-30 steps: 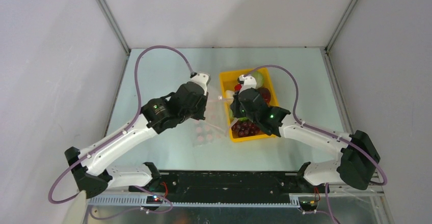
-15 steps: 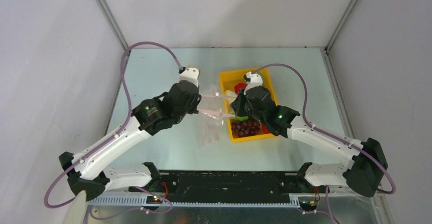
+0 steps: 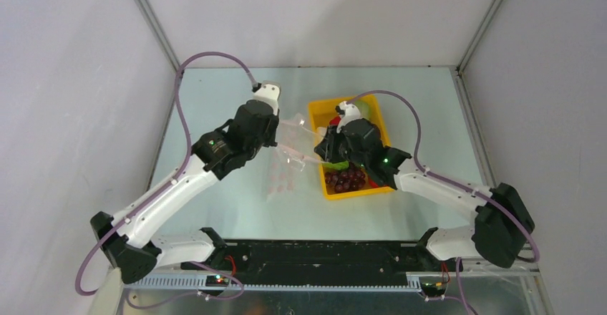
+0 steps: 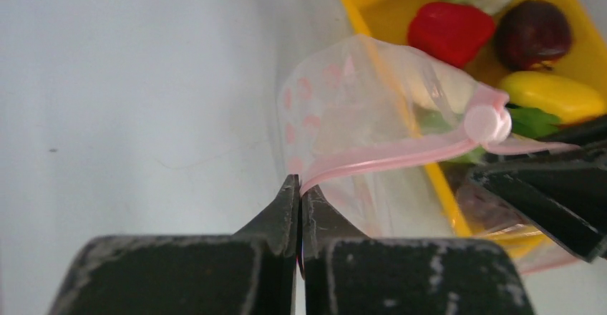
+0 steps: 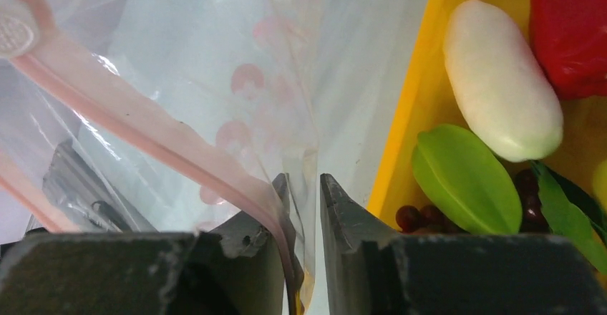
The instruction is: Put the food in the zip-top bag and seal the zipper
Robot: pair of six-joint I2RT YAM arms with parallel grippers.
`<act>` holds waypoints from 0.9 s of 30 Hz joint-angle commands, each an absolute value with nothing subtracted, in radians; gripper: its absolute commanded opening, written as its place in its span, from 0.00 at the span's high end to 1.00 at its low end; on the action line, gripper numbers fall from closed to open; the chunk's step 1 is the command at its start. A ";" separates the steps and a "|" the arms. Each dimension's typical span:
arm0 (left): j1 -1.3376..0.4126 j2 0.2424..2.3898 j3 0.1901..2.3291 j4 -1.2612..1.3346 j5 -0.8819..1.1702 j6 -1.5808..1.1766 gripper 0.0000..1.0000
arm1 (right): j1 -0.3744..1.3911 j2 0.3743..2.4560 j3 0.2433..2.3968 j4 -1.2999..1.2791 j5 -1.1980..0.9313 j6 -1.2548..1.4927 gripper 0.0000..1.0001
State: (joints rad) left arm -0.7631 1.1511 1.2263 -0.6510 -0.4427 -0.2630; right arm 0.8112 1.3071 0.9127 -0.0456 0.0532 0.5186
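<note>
One bag (image 4: 343,107), one yellow tray (image 4: 379,7), two arms (image 3: 172,193) (image 3: 444,186)

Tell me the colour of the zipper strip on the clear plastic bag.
Pale pink zipper strip, clearest in the left wrist view.

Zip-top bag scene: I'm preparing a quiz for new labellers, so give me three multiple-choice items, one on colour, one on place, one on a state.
1. The thin zipper strip on the mouth of the clear pink-dotted plastic zip-top bag is: A pink, B blue, C green.
2. The white oval toy radish lies: A inside the bag, B on a white plate, C in the yellow rectangular plastic tray.
3. The left gripper is: A wide open, B shut on the zipper strip, C shut on the radish.
Answers: A, the strip shows pink; C, it lies inside the tray's yellow wall; B, it pinches the strip's end.
</note>
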 commanded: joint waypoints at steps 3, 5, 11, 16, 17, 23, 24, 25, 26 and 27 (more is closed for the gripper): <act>-0.700 1.147 1.350 -0.614 -0.636 -0.027 1.00 | 0.797 1.423 0.999 0.145 -0.090 0.500 0.73; -0.698 1.123 1.359 -0.617 -0.633 0.023 1.00 | 0.809 1.470 1.029 0.194 -0.155 0.522 0.72; -0.698 1.069 1.268 -0.578 -0.487 0.027 1.00 | 0.854 1.602 1.053 0.282 -0.164 0.604 0.70; -0.697 1.146 1.229 -0.616 -0.384 -0.174 0.94 | 0.850 1.660 1.064 0.253 -0.030 0.753 0.96; -0.697 1.179 1.231 -0.631 -0.383 -0.225 0.87 | 0.850 1.663 1.064 0.245 -0.009 0.777 1.00; -0.698 1.263 1.201 -0.728 -0.389 -0.375 0.73 | 0.871 1.637 1.065 0.161 0.075 0.765 1.00; -0.698 1.269 1.193 -0.731 -0.385 -0.386 0.72 | 0.876 1.626 1.065 0.156 0.074 0.760 1.00; -0.697 1.270 1.180 -0.733 -0.377 -0.402 0.71 | 0.879 1.616 1.064 0.148 0.069 0.750 1.00; -0.698 1.271 1.173 -0.733 -0.375 -0.410 0.70 | 0.886 1.612 1.064 0.142 0.069 0.747 1.00; -0.698 1.270 1.159 -0.737 -0.376 -0.427 0.66 | 0.890 1.603 1.063 0.129 0.074 0.745 1.00</act>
State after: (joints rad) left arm -0.7036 1.2842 1.1793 -0.7086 -0.3912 -0.3161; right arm 0.8680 1.6634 1.0290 0.1616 0.0288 0.7498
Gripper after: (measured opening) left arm 0.293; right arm 0.009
